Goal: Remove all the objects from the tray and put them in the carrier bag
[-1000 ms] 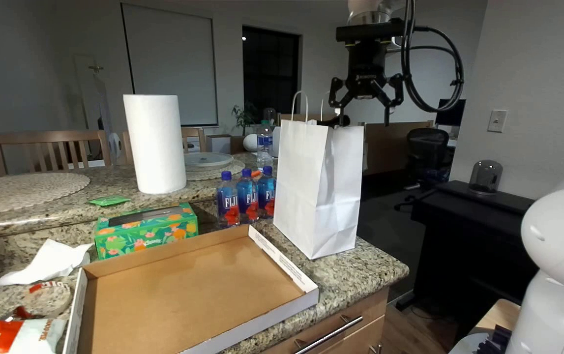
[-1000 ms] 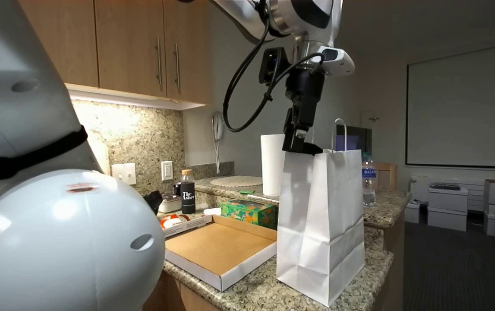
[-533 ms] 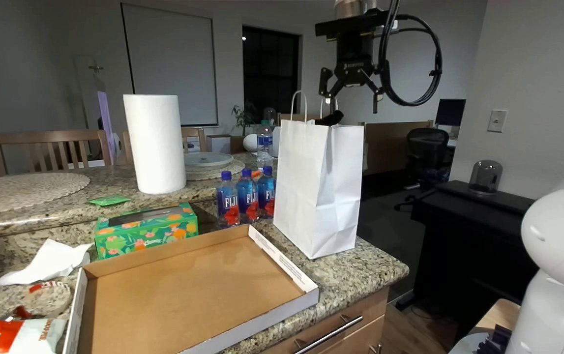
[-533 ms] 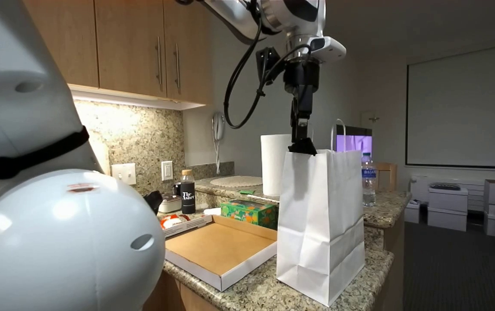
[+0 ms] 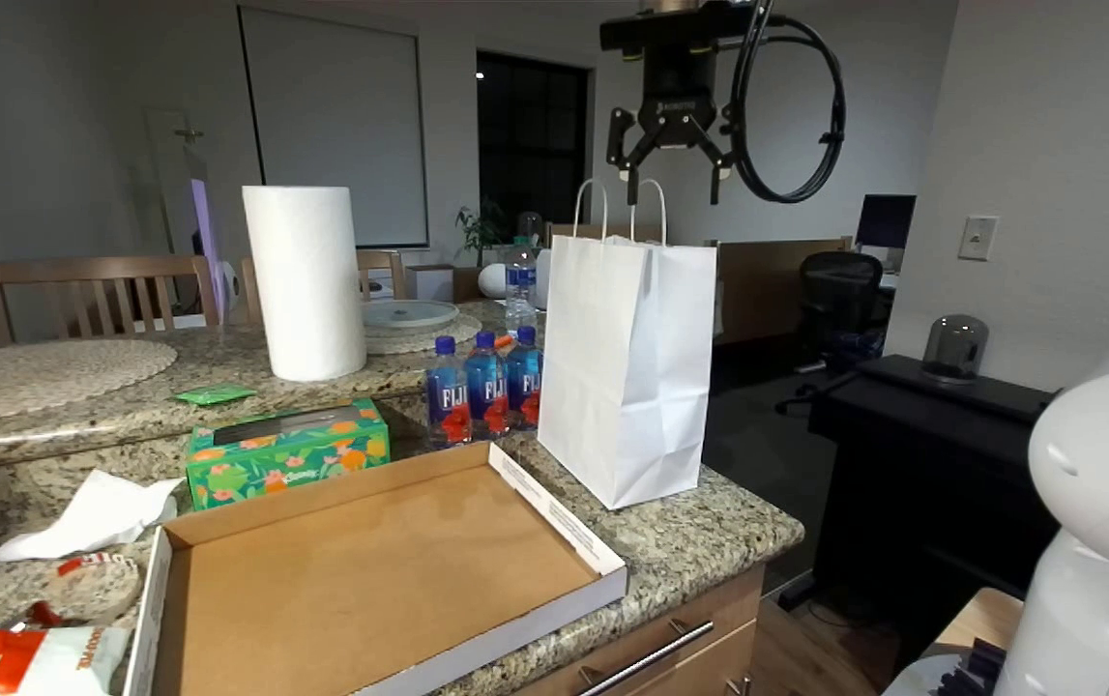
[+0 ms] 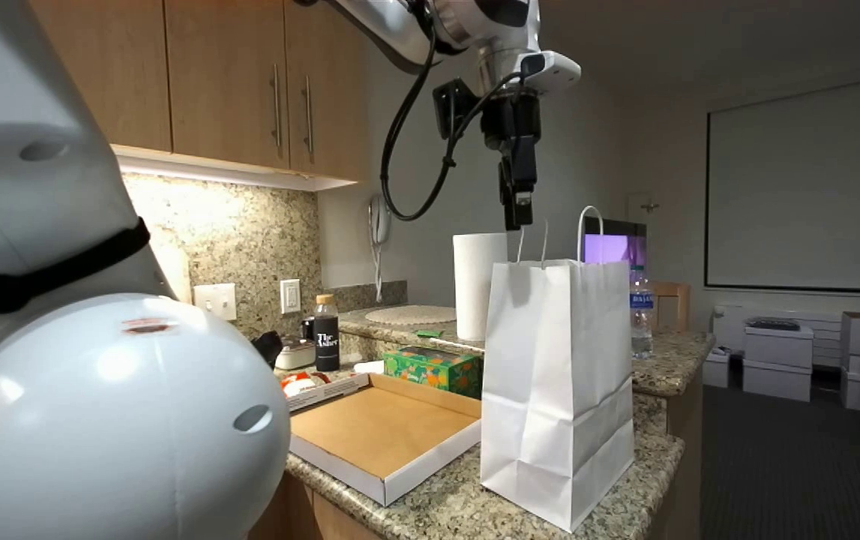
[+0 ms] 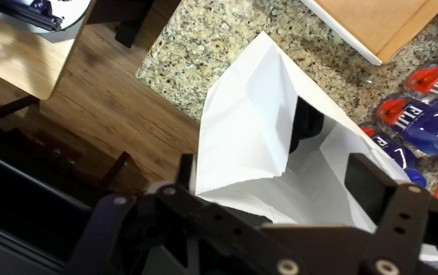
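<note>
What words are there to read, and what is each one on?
"FIJI": blue-capped bottles, one partly hidden.
"The Asher": dark bottle.
"ROBOTIQ", small: gripper.
"Kleenex", blurry: green tissue box.
"DASANI", blurry: clear water bottle.
Too small or blurred to read: markings on the tray, red-and-white packet and reddish arm label.

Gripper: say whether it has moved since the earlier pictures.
Yes: judged against the bag, the gripper has risen and shifted toward picture left in an exterior view.
</note>
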Robot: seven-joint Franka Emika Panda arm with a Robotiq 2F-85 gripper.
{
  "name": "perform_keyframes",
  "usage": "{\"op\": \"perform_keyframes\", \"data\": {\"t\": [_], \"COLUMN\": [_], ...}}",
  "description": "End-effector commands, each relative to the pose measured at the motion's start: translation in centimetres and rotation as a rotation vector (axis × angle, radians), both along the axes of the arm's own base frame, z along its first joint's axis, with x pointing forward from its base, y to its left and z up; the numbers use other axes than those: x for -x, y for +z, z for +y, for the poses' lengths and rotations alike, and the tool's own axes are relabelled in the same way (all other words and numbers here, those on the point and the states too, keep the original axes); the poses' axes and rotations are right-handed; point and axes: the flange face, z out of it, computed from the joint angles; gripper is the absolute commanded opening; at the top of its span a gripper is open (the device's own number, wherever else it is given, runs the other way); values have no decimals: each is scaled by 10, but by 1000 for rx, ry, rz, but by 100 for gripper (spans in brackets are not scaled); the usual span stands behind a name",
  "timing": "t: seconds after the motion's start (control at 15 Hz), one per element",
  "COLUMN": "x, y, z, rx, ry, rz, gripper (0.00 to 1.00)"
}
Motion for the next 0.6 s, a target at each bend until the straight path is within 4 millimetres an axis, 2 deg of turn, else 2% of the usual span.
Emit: {"op": "perform_keyframes", "data": {"t": [0.0,0.2,0.33,0.53], "x": [5,9,13,24], "y": [14,26,29,32], "z": [9,32,59,112], "rx": [25,36,52,68], "ry": [-3,100,201,367], "rz": [-77,-121,-123,-115], "gripper": [100,100,100,100]}}
